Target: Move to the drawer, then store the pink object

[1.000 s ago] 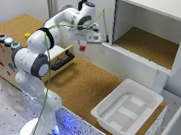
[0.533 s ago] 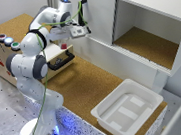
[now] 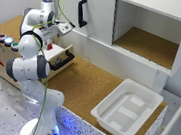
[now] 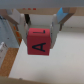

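The drawer point(image 3: 56, 55) is pulled open from the cork-covered box point(image 3: 4, 56), with its black bar handle point(image 3: 63, 61) facing out. My gripper point(image 3: 49, 44) hangs just above the open drawer and is shut on the pink object point(image 3: 49, 46). In the wrist view the pink object point(image 4: 39, 41) is a pinkish-red cube with a black letter on its face. It is clamped between my two fingers point(image 4: 26, 30), with the drawer's pale inside point(image 4: 50, 67) below it.
Coloured buttons point(image 3: 6, 41) sit on top of the cork box. A big white cabinet with a black handle point(image 3: 81, 13) and an open compartment point(image 3: 144, 43) stands behind. A white plastic tub point(image 3: 126, 107) sits at the exterior view's lower right.
My arm has swung toward the exterior view's left, from in front of the white cabinet to above the open drawer, carrying the pink object.
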### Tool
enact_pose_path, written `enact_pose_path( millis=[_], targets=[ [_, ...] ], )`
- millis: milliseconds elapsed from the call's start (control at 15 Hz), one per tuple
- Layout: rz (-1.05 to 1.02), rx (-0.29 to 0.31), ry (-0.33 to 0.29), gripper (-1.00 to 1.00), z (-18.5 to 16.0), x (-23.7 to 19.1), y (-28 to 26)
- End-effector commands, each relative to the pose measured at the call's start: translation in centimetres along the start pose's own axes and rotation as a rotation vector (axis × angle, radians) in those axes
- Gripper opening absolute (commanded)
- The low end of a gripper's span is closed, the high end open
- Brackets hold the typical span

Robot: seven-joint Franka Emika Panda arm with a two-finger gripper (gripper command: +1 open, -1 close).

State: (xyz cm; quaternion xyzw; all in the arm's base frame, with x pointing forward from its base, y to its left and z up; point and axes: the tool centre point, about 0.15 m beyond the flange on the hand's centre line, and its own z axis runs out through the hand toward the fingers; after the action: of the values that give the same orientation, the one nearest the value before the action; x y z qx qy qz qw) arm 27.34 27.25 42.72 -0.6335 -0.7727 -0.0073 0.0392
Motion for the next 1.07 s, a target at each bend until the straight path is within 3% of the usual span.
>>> enact_pose_path(
  millis=[0,200,400,867,933,1000],
  targets=[
    [0.044,-0.108,0.073,-1.00,5.1,3.9,1.9],
    [0.102,-0.112,0.085,-1.00,5.9,5.0,4.4],
    [0.175,-0.059,0.066,-1.00,7.6,5.7,6.9],
    [0.293,-0.091,0.022,-1.00,9.9,5.9,9.1],
    [0.302,-0.090,0.015,1.00,9.6,5.7,9.0],
    [0.298,-0.108,0.014,1.00,8.6,5.3,8.4]
  ],
)
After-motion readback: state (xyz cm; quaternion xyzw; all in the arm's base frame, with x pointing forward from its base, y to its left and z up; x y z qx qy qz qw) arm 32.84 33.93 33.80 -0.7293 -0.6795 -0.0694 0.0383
